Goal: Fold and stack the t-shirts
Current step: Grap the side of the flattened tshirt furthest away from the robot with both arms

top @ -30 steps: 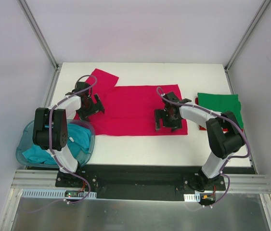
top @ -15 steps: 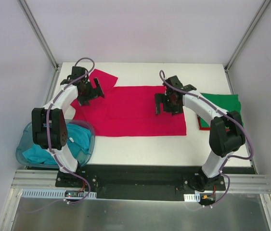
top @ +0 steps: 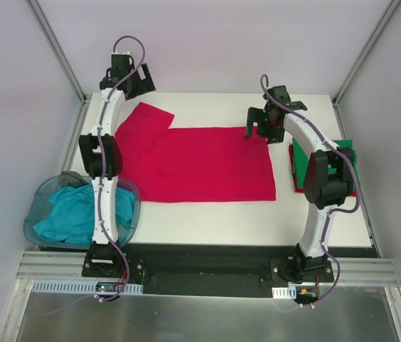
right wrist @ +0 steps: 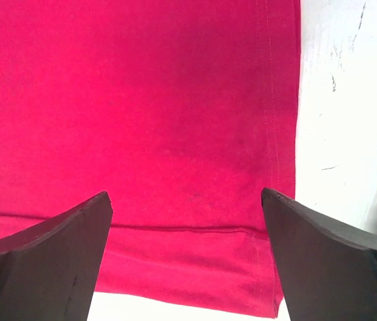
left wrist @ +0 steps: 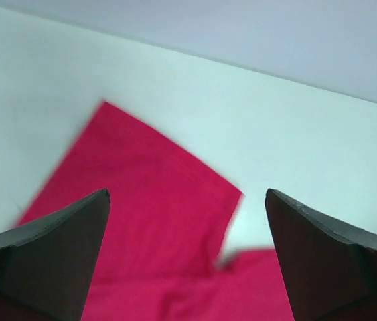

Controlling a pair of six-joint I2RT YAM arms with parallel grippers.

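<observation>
A crimson red t-shirt (top: 200, 164) lies spread flat across the middle of the white table, one sleeve (top: 147, 120) reaching toward the far left. My left gripper (top: 130, 84) hangs open above the table's far left edge, just beyond that sleeve; in its wrist view the sleeve (left wrist: 148, 221) shows below between the open left gripper (left wrist: 187, 195). Over the shirt's far right corner my right gripper (top: 263, 127) is open and empty; its wrist view shows the hemmed corner (right wrist: 195, 267) under the right gripper (right wrist: 187, 195). A folded green t-shirt (top: 347, 158) lies at the right, partly hidden by the right arm. A teal t-shirt (top: 72, 217) fills the tub.
The translucent blue tub (top: 40, 206) sits at the near left corner beside the left arm's base. A strip of red cloth (top: 300, 188) peeks from under the green shirt. Bare white table (right wrist: 342, 100) borders the red shirt's right edge. Frame posts (top: 65, 64) rise at the far corners.
Both arms have swung away from me. The left gripper went from the shirt's left part to beyond the sleeve; the right went from the near right area to the far right corner. Both stayed open.
</observation>
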